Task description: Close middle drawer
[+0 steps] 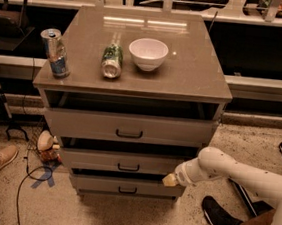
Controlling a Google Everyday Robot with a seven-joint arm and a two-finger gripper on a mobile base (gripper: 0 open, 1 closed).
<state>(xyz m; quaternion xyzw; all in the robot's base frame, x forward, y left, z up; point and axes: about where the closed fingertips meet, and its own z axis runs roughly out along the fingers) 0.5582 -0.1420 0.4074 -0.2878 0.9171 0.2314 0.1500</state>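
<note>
Claw [170, 180] sits lower centre-right, at the right front corner of the middle drawer [101, 159], which protrudes slightly. Claw's grip state: shut.

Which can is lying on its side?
The green can, lying next to the white bowl. The blue can stands upright at the tabletop's left edge. The gripper is low down at the middle drawer's right end.

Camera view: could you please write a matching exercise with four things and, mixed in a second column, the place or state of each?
1 blue can
2 green can
3 bowl
4 gripper

A lying on its side
B at the middle drawer's right end
C upright at the tabletop's left edge
D white, open side up

Pairs: 1-C, 2-A, 3-D, 4-B
</note>
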